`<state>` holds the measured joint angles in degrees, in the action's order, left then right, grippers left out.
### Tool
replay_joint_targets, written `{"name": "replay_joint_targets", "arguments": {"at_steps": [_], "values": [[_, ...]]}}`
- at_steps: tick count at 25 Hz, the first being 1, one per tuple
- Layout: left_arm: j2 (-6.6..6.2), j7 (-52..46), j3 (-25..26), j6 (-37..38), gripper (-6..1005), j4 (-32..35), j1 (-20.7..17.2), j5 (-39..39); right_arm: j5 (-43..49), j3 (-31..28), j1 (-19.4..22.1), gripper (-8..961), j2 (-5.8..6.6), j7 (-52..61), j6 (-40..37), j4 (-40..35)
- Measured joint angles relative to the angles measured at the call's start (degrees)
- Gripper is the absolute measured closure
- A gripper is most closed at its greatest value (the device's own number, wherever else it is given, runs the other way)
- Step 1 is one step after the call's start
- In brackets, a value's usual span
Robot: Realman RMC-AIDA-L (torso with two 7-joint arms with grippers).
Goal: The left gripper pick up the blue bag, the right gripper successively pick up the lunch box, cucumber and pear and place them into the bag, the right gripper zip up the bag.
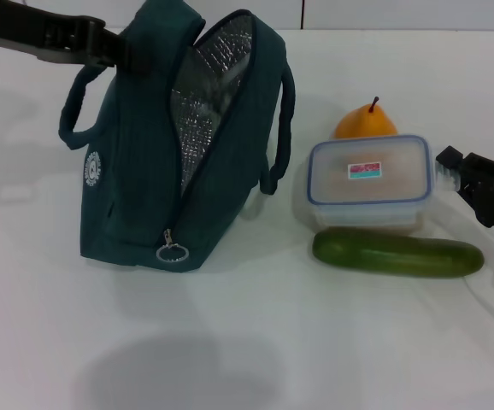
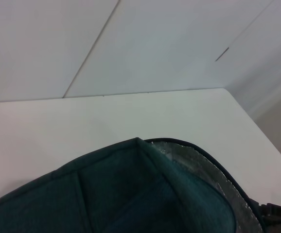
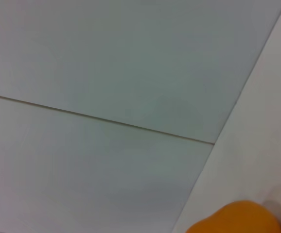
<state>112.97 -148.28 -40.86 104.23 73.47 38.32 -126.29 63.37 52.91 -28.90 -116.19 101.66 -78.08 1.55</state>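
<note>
The blue bag [image 1: 157,162] stands on the table at the left, its top unzipped and its silver lining showing. My left gripper [image 1: 117,47] reaches in from the upper left and is shut on the bag's top edge. The left wrist view shows the bag's top [image 2: 131,194] close up. The lunch box [image 1: 368,181] lies to the right of the bag, with the pear [image 1: 364,124] behind it and the cucumber [image 1: 396,253] in front. My right gripper [image 1: 465,188] is open just off the lunch box's right end. The pear also shows in the right wrist view [image 3: 237,219].
The white table [image 1: 247,342] runs wide in front of the bag and the food. A ring zipper pull [image 1: 172,252] hangs at the bag's lower front. A pale wall stands behind the table.
</note>
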Motion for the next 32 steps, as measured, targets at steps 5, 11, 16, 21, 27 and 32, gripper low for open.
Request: {"name": "replay_joint_targets", "arguments": {"at_steps": [5, 11, 16, 21, 27, 32], "values": [[-0.07, 0.4, 0.0, 0.0, 955, -0.1, 0.0, 0.0, 0.0, 0.0, 0.0, 738, 0.00, -0.4, 0.0, -0.2], [0.05, 0.6, 0.0, 0.0, 955, -0.1, 0.0, 0.0, 0.0, 0.0, 0.0, 865, 0.00, -1.6, -0.5, -0.5], [0.05, 0.6, 0.0, 0.0, 955, -0.2, 0.0, 0.0, -0.1, 0.0, 0.3, 866, 0.00, -2.8, -2.7, -1.4], [0.05, 0.6, 0.0, 0.0, 955, -0.2, 0.0, 0.0, -0.7, -1.4, 0.6, 866, 0.00, -4.4, -7.1, -1.6], [0.05, 0.6, 0.1, 0.0, 955, -0.2, -0.1, 0.1, -1.8, -3.1, 0.6, 866, 0.00, -4.6, -11.4, -2.4], [0.05, 0.6, 0.1, 0.0, 955, -0.2, -0.2, 0.1, -3.9, -3.3, 0.5, 865, 0.00, -4.5, -13.2, -2.4]]}}
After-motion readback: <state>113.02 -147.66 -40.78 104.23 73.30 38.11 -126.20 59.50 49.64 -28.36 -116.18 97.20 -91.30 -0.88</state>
